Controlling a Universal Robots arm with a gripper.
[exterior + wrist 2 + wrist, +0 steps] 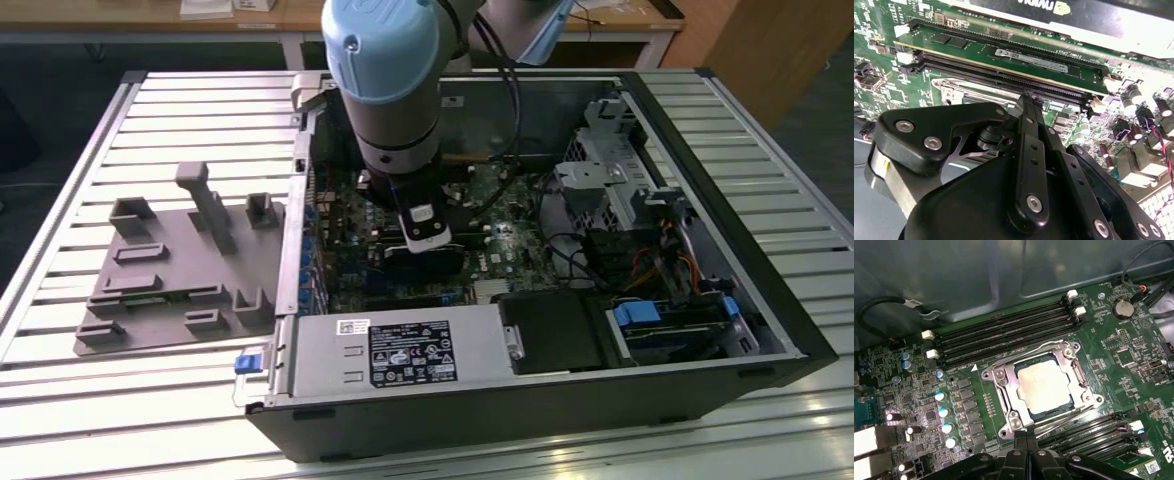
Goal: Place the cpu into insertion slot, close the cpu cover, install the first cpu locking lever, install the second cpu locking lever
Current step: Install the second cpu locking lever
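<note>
Claw (1021, 436) closest to my camera, fingers pressed together, tips beside a locking lever (1074, 411), just beyond it the cpu cover (1005, 395) down over the cpu (1044, 387)

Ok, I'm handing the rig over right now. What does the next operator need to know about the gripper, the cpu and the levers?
Gripper: fingers shut, tips at the edge of the insertion slot, right by a wire locking lever. I cannot tell whether they pinch it.
Cpu: seated in the slot.
Cpu cover: down over the chip.
Done: cpu placed, cover closed.
Left: both levers. The other lever lies along the opposite side of the slot. Latching is unconfirmed for either.
</note>
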